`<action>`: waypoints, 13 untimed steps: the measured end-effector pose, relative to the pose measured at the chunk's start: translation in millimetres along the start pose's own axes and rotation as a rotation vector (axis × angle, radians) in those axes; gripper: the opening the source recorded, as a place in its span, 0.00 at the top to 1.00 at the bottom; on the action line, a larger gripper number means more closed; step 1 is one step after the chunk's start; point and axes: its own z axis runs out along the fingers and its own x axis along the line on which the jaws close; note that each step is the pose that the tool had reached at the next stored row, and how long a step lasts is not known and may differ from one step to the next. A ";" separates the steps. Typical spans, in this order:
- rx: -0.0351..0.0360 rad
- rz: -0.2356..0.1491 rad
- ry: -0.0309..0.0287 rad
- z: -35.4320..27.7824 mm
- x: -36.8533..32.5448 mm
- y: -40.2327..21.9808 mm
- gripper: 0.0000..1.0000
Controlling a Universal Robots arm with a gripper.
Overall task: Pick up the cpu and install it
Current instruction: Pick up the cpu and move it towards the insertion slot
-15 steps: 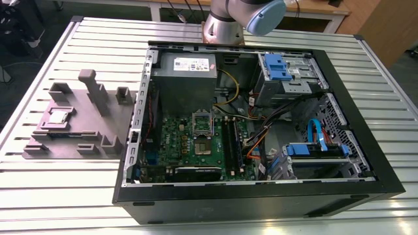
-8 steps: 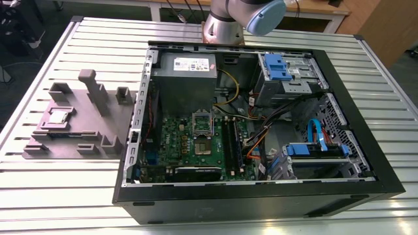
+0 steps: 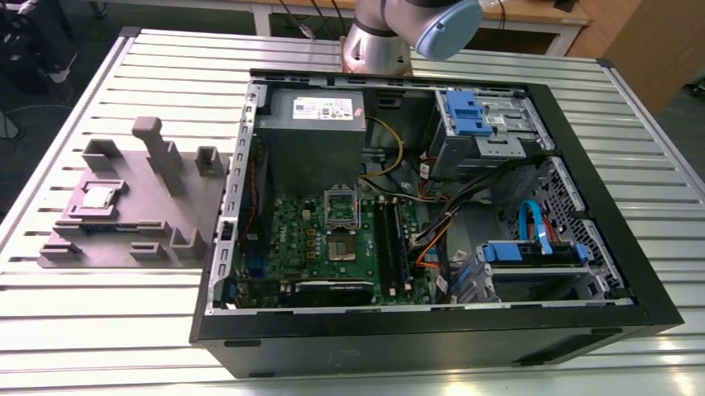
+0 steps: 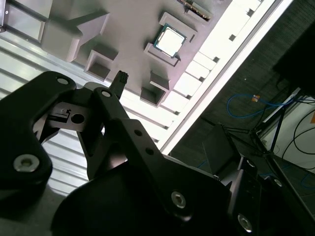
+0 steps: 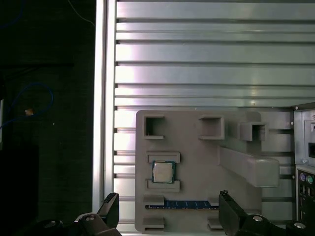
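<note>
sitting flat in a shallow pocket of the grey holder block, the cpu is lying on the worktop at the exterior view's left. it is resting well apart from the open computer case and from the socket on the board inside. in the first wrist view the gripper is hanging above the block with its fingers spread wide and gripping nothing. the cpu is showing just beyond the gap between them, untouched. in the second wrist view the cpu is sitting between low raised lips of the block.

the risks, as i am judging them: the cpu is thin and is resting nearly flush in its pocket, so fingers closing off-centre are likely to be catching a lip or pinching one corner, tilting the cpu or popping it out. a memory stick is lying in a slot just beside the pocket, and a wide-spread finger coming down there could be striking it. the tall posts of the block are standing near as well. a skewed hold would be carrying over to the socket, where a tilted or turned cpu could be bending contacts, and the parts crowding the board are leaving little room for correcting.
</note>
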 end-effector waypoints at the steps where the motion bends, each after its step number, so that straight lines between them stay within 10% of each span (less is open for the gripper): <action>1: 0.0000 0.000 0.0000 0.2 0.0 0.0 0.12; 13: 0.0000 0.000 0.0000 2.5 0.0 -0.1 0.12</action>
